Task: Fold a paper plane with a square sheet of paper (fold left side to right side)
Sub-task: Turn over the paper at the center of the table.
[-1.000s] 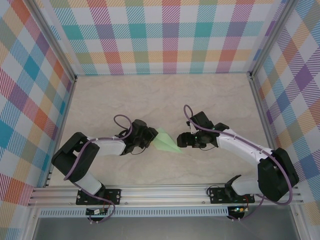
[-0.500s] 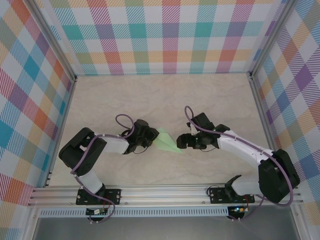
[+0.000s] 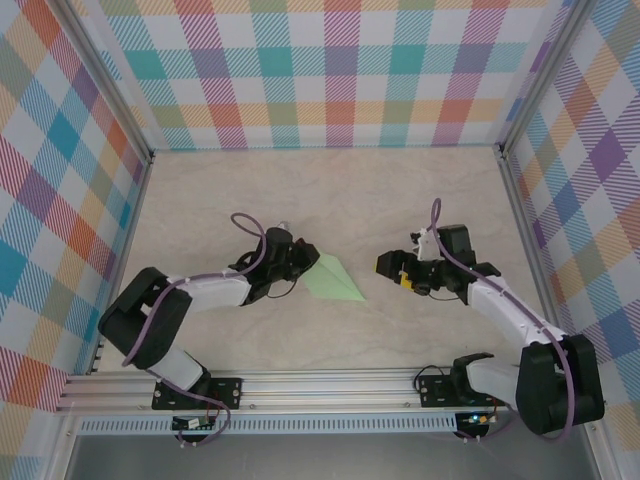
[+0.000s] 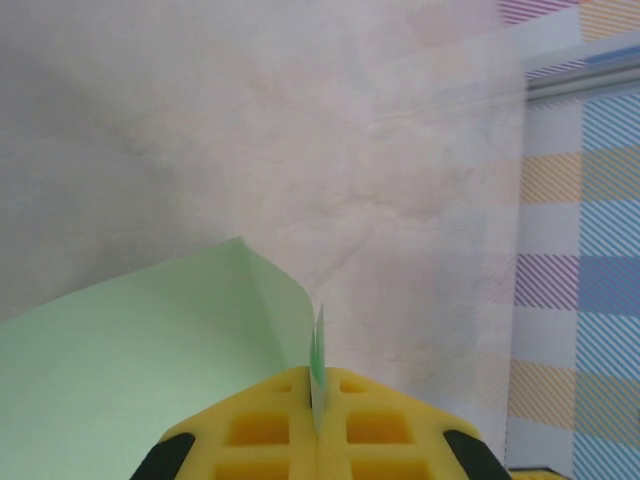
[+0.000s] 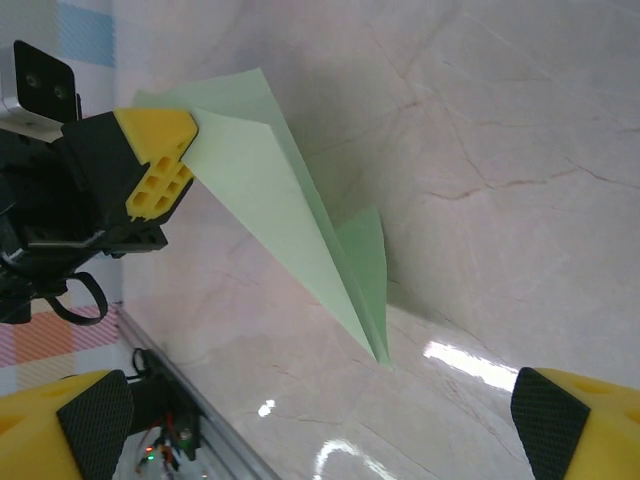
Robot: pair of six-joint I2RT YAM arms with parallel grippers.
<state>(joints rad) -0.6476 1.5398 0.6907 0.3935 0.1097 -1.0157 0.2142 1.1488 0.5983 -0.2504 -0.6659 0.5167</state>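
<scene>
Pale marble worktop [image 3: 330, 190]: left gripper [image 3: 300, 262] jaws pinch pale green creased paper plane [image 3: 335, 280]; nose aims toward right gripper [image 3: 392, 266], jaws spread, apart.

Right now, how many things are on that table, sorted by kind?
Green paper plane: 1
Robot pincers: 2, the left pincer and the right pincer
Total: 3
</scene>
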